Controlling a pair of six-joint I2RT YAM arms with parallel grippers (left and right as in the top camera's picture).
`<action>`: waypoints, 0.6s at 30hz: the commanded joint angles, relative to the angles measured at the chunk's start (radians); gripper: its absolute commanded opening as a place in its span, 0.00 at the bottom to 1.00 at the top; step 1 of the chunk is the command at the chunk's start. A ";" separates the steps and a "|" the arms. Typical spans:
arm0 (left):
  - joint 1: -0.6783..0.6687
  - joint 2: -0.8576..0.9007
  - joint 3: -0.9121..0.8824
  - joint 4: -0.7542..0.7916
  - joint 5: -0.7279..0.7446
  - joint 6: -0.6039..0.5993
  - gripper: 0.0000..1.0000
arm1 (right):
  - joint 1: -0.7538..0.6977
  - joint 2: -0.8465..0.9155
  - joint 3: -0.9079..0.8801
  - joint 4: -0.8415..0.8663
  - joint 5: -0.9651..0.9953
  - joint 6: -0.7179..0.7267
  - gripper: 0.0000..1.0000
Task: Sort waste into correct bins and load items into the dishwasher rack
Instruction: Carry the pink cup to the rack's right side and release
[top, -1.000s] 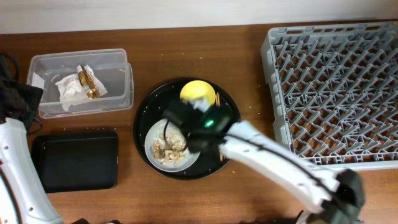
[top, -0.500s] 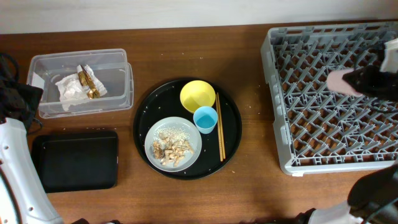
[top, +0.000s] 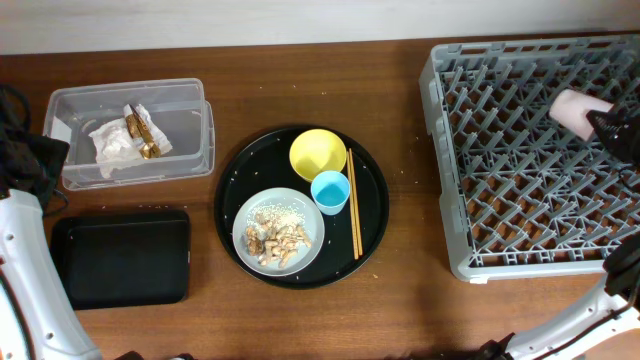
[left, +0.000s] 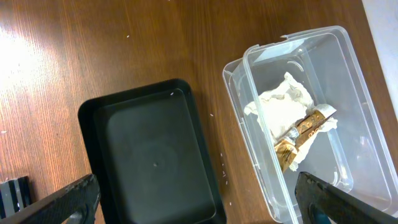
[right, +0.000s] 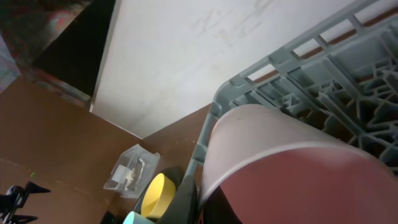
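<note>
My right gripper (top: 603, 118) is shut on the small pink cup (top: 577, 106) and holds it over the far right part of the grey dishwasher rack (top: 500, 150); the cup fills the right wrist view (right: 280, 162). The yellow bowl (top: 318, 154), light-blue cup (top: 329, 192), chopsticks (top: 354, 205) and grey plate (top: 277, 232) with beige food scraps (top: 276, 238) sit on the round black tray (top: 235, 180). The clear box (top: 130, 132) holds white and gold wrappers (left: 292, 121). The flat black tray (left: 152, 158) lies under my open, empty left gripper (left: 199, 199).
Crumbs are scattered on the wooden table between the round tray and the rack. My left arm (top: 25, 250) runs along the left edge. A pale wall borders the far side.
My right arm swung from the round tray to the rack's right side, carrying the pink cup. The left arm has not moved.
</note>
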 joint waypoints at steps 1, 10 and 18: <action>0.003 -0.003 0.003 0.001 -0.011 -0.002 0.99 | -0.003 0.036 -0.001 0.008 0.042 -0.014 0.04; 0.003 -0.003 0.003 0.001 -0.011 -0.002 0.99 | 0.010 0.087 -0.001 -0.058 0.202 0.103 0.04; 0.003 -0.003 0.003 0.001 -0.011 -0.002 0.99 | -0.064 -0.014 0.001 -0.204 0.600 0.242 0.15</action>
